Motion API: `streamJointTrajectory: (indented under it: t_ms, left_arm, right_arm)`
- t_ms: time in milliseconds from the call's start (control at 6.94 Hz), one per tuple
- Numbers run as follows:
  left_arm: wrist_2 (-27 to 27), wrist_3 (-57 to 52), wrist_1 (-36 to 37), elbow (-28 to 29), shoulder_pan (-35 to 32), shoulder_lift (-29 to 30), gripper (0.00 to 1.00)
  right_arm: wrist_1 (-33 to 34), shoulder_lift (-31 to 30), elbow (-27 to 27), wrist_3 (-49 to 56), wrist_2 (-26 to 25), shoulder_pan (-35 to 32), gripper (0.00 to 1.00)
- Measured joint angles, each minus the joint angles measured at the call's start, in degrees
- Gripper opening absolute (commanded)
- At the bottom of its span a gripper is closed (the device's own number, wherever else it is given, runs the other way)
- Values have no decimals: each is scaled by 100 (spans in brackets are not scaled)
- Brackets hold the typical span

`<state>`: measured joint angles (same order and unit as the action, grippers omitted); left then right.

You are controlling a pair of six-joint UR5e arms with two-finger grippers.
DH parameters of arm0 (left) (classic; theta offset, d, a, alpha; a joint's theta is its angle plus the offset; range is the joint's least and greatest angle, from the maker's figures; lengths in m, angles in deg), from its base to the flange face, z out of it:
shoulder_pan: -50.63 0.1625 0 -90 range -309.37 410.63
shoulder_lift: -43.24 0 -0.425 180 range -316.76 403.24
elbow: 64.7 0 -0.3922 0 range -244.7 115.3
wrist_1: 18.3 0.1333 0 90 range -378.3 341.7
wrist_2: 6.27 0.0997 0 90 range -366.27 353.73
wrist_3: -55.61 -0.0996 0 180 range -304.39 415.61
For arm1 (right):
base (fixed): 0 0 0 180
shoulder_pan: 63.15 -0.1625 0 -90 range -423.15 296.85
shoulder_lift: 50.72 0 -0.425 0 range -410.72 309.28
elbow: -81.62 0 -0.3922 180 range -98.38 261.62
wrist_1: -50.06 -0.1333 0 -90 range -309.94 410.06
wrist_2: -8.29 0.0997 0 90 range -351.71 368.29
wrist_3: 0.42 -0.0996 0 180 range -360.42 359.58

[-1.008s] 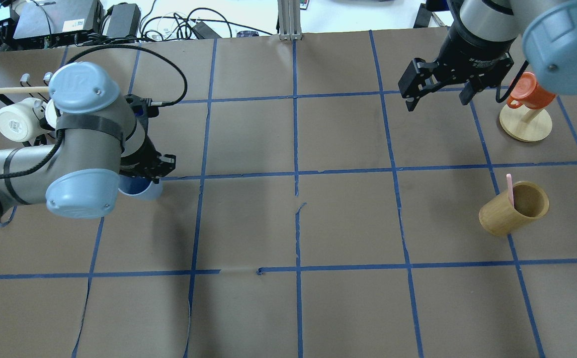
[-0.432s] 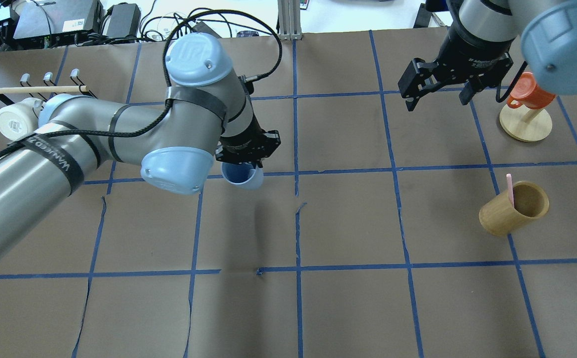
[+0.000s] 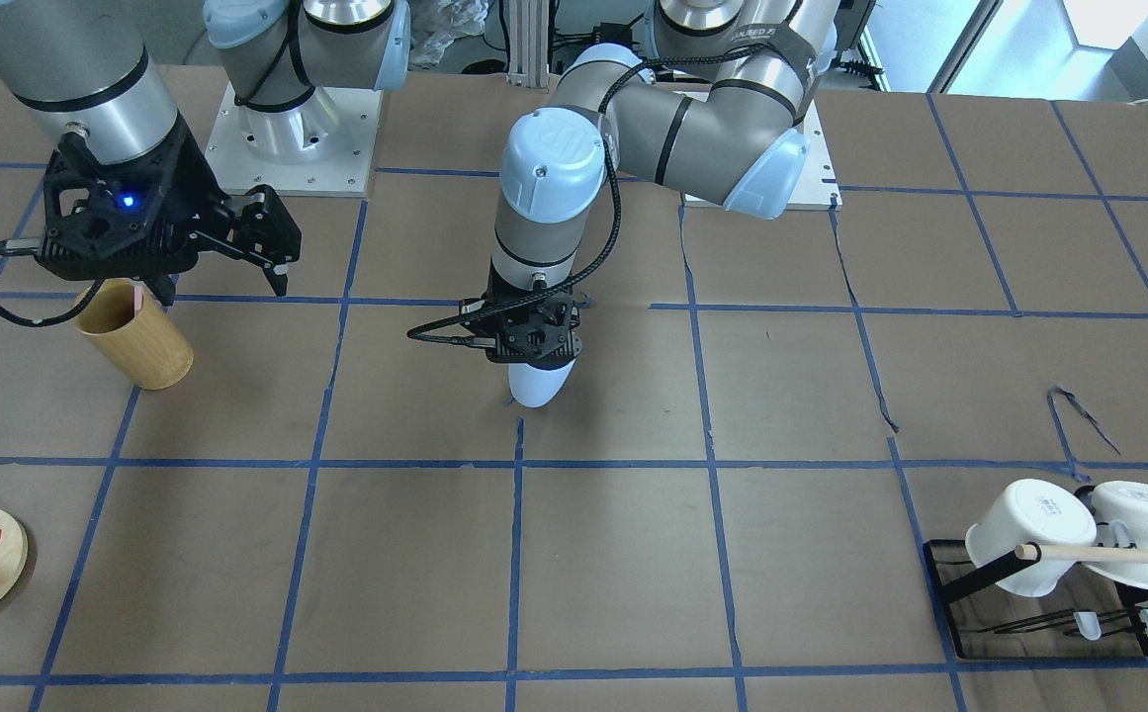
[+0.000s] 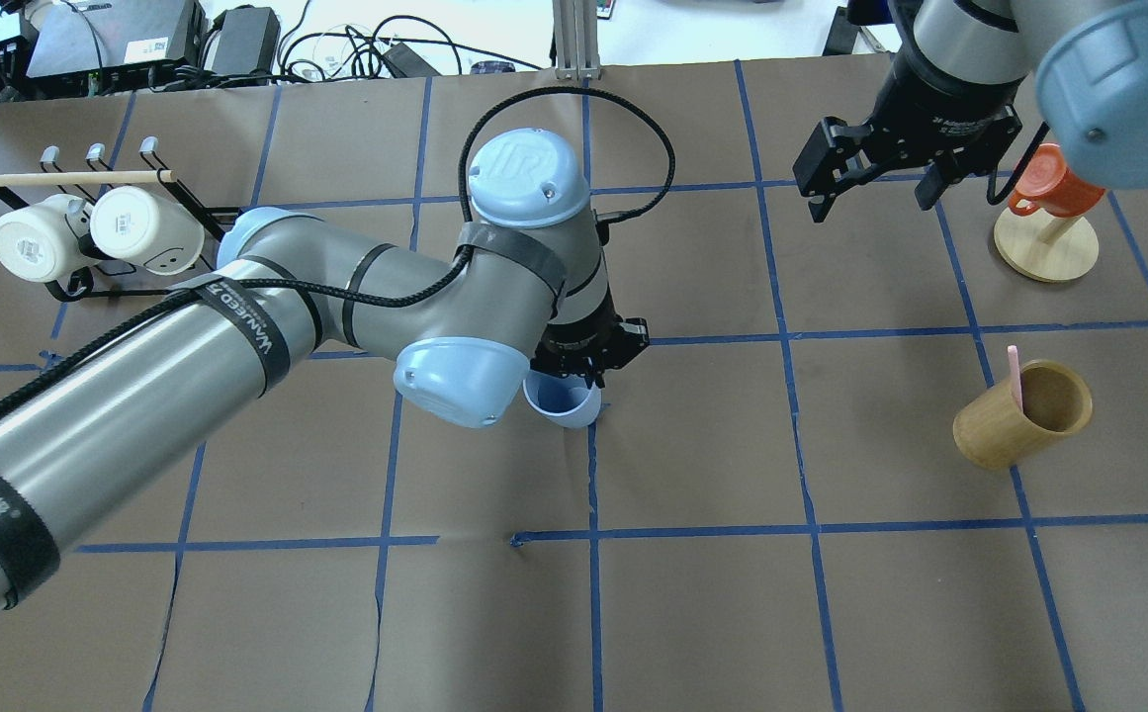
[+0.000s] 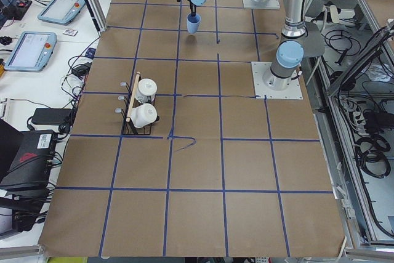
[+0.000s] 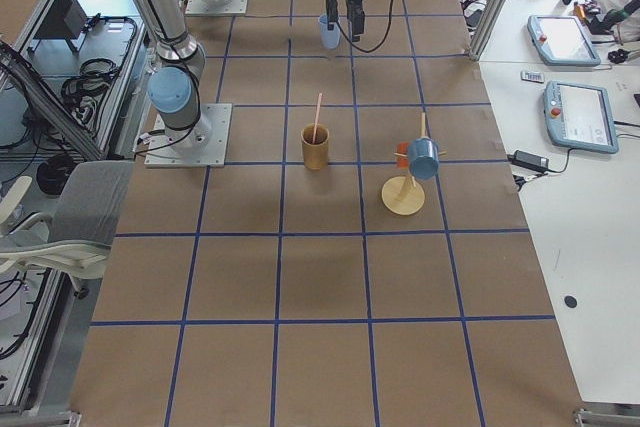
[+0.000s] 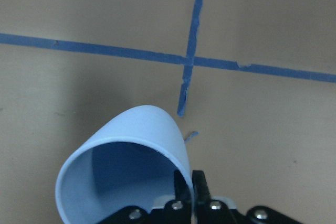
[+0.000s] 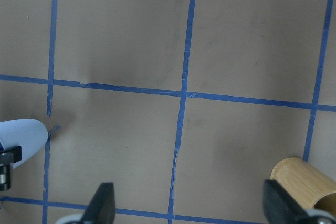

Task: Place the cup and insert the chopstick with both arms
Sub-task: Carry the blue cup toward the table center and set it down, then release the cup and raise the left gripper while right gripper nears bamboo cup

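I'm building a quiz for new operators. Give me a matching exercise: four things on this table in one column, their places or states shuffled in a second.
1. light blue plastic cup
2. tan bamboo cylinder holder
3. orange cup
4. two white cups

A. hanging on a black wire rack
B. holds a pink chopstick
C. pinched by the fingers of the left gripper
D. perched on a round wooden stand

Pairs: 1-C, 2-B, 3-D, 4-A.

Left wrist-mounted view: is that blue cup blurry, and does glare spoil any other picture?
Left wrist-mounted view: the blue cup is fairly sharp, with a soft shadow on the table to its left. Exterior front-facing view: the background at top right is blown out white, while the table is evenly lit.
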<state>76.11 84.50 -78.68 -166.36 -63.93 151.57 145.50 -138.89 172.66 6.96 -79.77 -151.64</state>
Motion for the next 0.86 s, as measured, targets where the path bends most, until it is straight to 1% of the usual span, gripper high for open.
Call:
streamJointTrajectory:
  t_ms: [144,288,576,720,864]
  left_arm:
    - [-69,-8,10,0,-88,95,99]
    - [-92,-43,16,9,-141,119,100]
    - [-37,-139,15,87,-45,-84,100]
    - [54,-265,-87,228,157,-269,100]
    - [135,-548,-459,468,455,-519,100]
  right_arm:
    - [-10,-4,1,0,-5,-1,100]
    - [-14,-6,1,0,-7,-1,100]
    - [-15,-8,13,0,-3,-2,100]
    - [-9,-8,16,0,-2,0,100]
    - [13,-1,18,13,-8,7,100]
